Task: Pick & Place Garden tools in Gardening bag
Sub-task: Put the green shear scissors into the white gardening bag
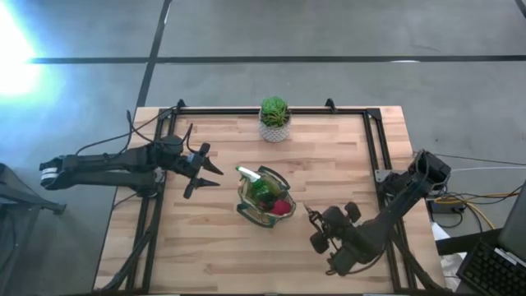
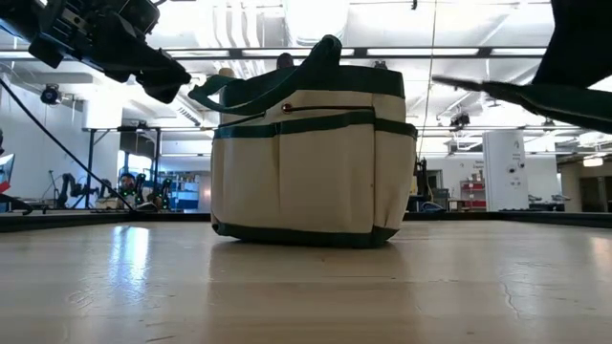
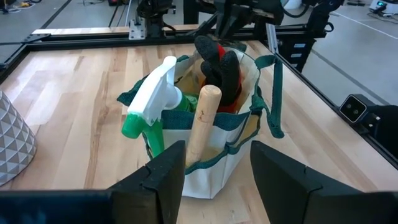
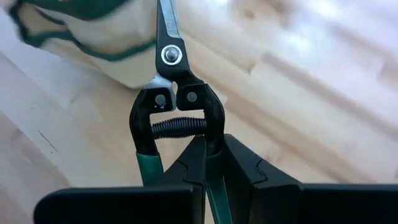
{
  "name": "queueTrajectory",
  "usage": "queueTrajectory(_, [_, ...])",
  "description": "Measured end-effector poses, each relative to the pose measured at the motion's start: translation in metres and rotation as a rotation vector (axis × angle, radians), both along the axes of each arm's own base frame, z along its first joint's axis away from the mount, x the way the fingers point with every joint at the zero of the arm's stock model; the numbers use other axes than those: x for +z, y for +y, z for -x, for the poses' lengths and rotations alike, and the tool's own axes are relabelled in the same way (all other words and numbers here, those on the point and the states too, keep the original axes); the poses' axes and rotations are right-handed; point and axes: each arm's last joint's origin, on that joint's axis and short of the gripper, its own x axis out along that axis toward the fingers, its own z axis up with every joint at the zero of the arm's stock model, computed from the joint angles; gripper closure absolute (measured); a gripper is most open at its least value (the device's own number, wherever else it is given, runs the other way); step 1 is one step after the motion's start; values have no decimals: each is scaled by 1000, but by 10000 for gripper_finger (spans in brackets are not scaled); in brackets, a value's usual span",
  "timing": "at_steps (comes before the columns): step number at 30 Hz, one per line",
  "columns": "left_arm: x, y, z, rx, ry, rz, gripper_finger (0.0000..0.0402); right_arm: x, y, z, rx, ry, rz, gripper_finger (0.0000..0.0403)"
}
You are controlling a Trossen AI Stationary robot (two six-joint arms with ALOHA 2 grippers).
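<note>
The gardening bag [image 1: 265, 197] stands upright on its base at the table's middle. From its mouth stick a green spray bottle with a white trigger head [image 3: 152, 102], a wooden handle [image 3: 204, 121] and a red-and-black piece [image 3: 219, 71]. Left of the bag and above the table, my left gripper [image 1: 205, 168] hangs open and empty, the bag just beyond its fingers [image 3: 214, 168]. Right of the bag, toward the near edge, my right gripper [image 1: 319, 224] is shut on a dark metal pruner with green handles [image 4: 170, 62]. The blades [image 2: 478, 91] point toward the bag. My right gripper pinches one green handle of the pruner [image 4: 216, 186] between its two fingers, just behind the coil spring. The other handle [image 4: 149, 171] lies outside the fingers. The fingers run along the handle and slant downward. The pruner is lifted clear of the table, blades shut.
A green potted plant in a white pot [image 1: 274, 119] stands at the far edge, behind the bag. Black frame rails [image 1: 374, 140] run along the table's sides and far edge. Bare wood lies in front of the bag toward the near edge [image 1: 222, 255].
</note>
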Motion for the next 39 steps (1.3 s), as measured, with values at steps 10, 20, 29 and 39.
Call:
queueTrajectory(10, [0,0,0,0,0,0,218,-23,4,24,130,-99,223,384])
queueTrajectory(20, [0,0,0,0,0,0,218,-48,11,18,210,-457,390,384])
queueTrajectory(29, [0,0,0,0,0,0,218,-52,9,13,194,-542,575,384])
queueTrajectory(39, [0,0,0,0,0,0,218,-53,-10,-4,107,-525,597,384])
